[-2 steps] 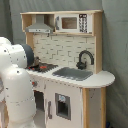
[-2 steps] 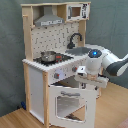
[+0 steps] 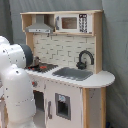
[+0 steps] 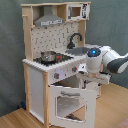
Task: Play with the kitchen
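The kitchen (image 3: 65, 50) (image 4: 50, 65) is a tall toy of pale wood and white panels. It has a grey hood (image 3: 40, 25) (image 4: 50, 21), a black faucet (image 3: 85, 59) (image 4: 75, 39) and a sink (image 3: 74, 73). A small pot (image 4: 48, 56) sits on the stovetop (image 3: 44, 67). In the second exterior view the windowed oven door (image 4: 67, 106) hangs tilted open. My gripper (image 4: 86, 80) is right at the door's top edge, reaching in from the second exterior view's right. In the first exterior view the gripper is hidden behind my arm.
My white arm (image 3: 15, 85) fills the first exterior view's left foreground. A microwave (image 3: 70, 22) sits at the top of the kitchen. A grey curtain (image 4: 110, 25) hangs behind, and the floor (image 4: 15, 117) is wood.
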Available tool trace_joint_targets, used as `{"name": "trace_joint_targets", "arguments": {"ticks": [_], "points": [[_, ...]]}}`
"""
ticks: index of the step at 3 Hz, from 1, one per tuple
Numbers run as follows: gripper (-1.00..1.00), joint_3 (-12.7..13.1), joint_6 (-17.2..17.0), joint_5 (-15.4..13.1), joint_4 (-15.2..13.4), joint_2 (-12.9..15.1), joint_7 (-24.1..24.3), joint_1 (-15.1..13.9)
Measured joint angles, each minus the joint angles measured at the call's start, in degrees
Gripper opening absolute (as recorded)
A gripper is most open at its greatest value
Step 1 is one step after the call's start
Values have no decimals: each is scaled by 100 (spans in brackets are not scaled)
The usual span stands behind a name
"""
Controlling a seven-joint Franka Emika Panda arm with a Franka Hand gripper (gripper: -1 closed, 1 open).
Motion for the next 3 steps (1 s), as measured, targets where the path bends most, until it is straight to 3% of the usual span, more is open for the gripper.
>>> {"name": "trace_joint_targets", "arguments": {"ticks": [3], "points": [[100,-4,-1700,-90,670,-520,0,190]]}}
